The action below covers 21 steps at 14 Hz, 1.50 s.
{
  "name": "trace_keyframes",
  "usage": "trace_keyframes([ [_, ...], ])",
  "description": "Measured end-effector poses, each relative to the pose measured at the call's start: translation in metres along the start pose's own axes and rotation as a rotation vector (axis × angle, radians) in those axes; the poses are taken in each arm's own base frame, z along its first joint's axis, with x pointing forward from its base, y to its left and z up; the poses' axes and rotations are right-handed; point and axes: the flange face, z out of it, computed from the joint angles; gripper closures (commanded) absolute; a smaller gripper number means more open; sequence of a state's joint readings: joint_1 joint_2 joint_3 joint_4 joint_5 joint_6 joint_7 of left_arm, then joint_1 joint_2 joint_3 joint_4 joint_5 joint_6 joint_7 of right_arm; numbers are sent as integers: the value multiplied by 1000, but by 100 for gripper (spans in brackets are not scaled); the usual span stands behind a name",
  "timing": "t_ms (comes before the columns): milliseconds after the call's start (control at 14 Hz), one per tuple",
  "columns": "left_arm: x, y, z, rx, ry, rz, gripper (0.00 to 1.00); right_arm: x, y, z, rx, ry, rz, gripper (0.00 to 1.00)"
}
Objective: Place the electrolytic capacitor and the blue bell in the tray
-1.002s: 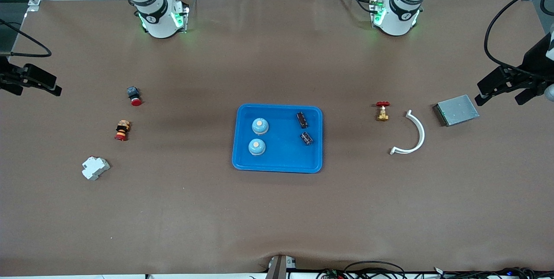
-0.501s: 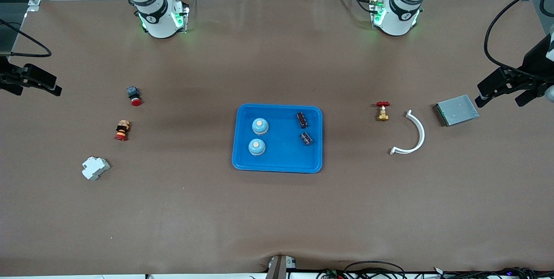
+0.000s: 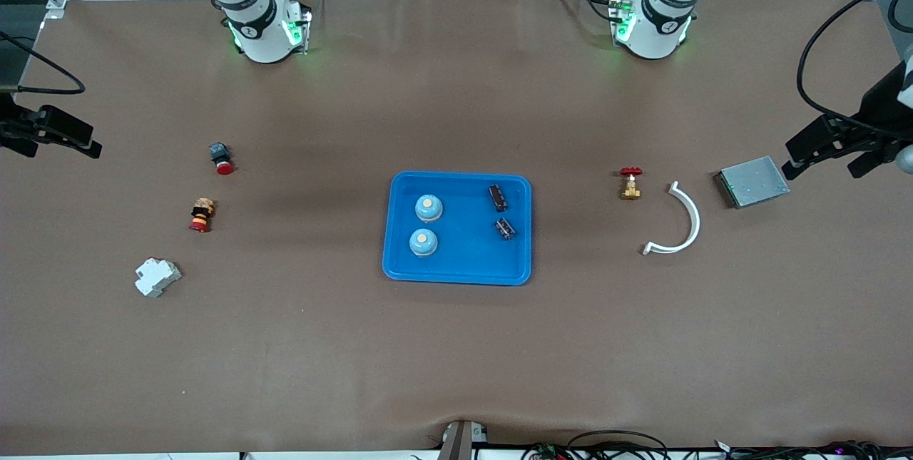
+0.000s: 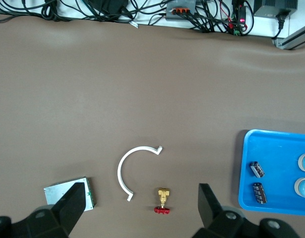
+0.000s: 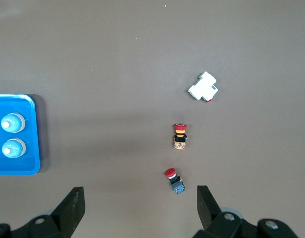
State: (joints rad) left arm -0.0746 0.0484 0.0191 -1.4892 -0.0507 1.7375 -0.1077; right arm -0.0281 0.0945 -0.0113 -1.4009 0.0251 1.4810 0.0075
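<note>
On the brown table, dial centred on the tray, twelve o'clock toward the arm bases:

Item 1. Shallow bright-blue rectangular plastic tray point(image 3: 463, 260), mid-table.
- Two pale-blue domed bells, one point(image 3: 429, 208) farther from the front camera and one point(image 3: 423, 242) nearer, both in the tray's nine o'clock half.
- Two small dark cylindrical electrolytic capacitors point(image 3: 498, 197) point(image 3: 505, 227), lying on their sides in the three o'clock half, apart from each other and from the bells.
- Judgement: every task piece appears to be in the tray already.

Item 2. Right gripper point(image 5: 140, 213), fingers spread, holding nothing. It is high over the table's edge between nine and ten o'clock, and its arm waits.

Item 3. Left gripper point(image 4: 142, 210), fingers spread, empty, over the table's edge between two and three o'clock, just beside the flat grey metal box point(image 3: 753, 181).

Item 4. Non-task pieces:
- Nine to ten o'clock: dark push-button with red cap point(image 3: 221, 157) and banded red-and-yellow button point(image 3: 201, 215).
- Eight o'clock: white plastic breaker block point(image 3: 157, 277).
- Three o'clock: brass valve with red handwheel point(image 3: 630, 183) and white plastic arc point(image 3: 681, 221).

Hazards, as judged:
- A needless further reach could grasp a non-task piece in error.
- A descent by the left gripper could strike the grey box.
- A nudge to the tray could roll the capacitors.
</note>
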Motion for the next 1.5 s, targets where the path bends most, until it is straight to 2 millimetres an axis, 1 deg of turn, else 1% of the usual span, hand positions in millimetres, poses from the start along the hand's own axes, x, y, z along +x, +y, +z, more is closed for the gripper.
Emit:
trace_keyframes([
  [143, 0, -3, -3, 1, 5, -4, 0, 0, 0, 0, 0, 0, 0, 0],
  [286, 0, -1, -2, -1, 12, 0, 0, 0, 0, 0, 0, 0, 0, 0],
  [573, -2, 15, 10, -8, 10, 22, 0, 0, 0, 0, 0, 0, 0, 0],
  [716, -2, 18, 11, -9, 10, 26, 0, 0, 0, 0, 0, 1, 0, 0],
  [1002, -3, 17, 5, -9, 25, 25, 0, 0, 0, 0, 0, 2, 0, 0],
  [1288, -4, 11, -1, 51, 54, 45, 0, 0, 1, 0, -1, 0, -8, 0],
  [1503, -5, 10, 0, 55, 52, 44, 0, 0, 2, 0, -7, 0, -19, 0],
])
